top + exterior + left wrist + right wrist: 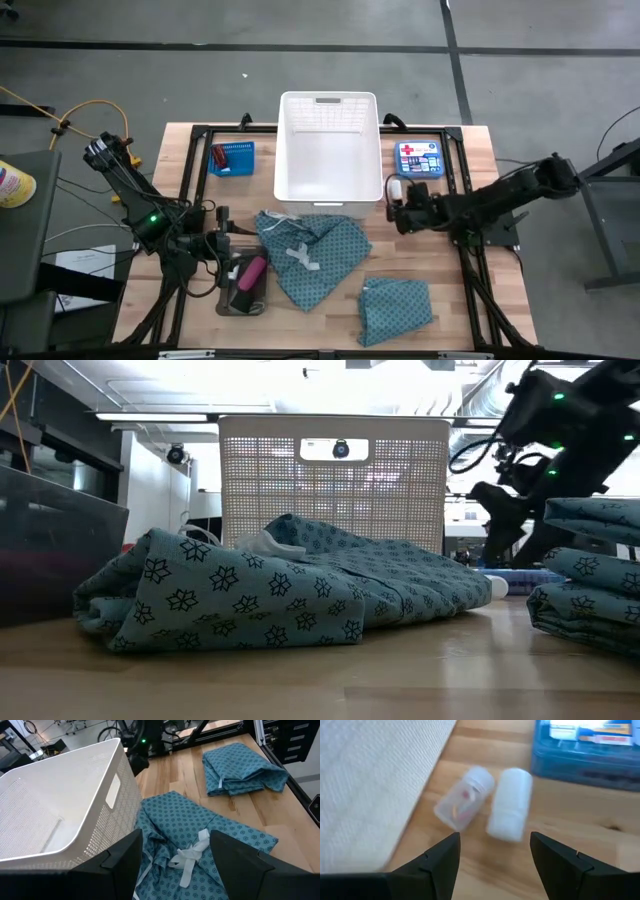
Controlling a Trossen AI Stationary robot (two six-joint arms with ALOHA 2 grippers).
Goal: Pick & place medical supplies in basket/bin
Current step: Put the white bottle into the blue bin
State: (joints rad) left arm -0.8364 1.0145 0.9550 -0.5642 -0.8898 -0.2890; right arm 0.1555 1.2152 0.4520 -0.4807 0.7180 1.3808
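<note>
A spread teal dotted cloth (310,255) with a white tie (192,855) lies by the near wall of the large white basket (328,150). A second, folded teal cloth (395,310) rests nearer the front edge. My left gripper (172,837) is open, hovering over the spread cloth's left part (243,243). My right gripper (492,837) is open above a small white tube (509,802) and a clear vial with red-and-white pieces (465,797), which lie on the table right of the basket. A pink cylinder (252,270) lies in the grey tray (228,305).
The flat blue box with a red cross (419,159) sits just beyond the tube and vial. A small blue mesh basket (231,158) stands left of the white basket. In the low view the spread cloth (280,590) blocks most of the table; bare wood shows between the two cloths.
</note>
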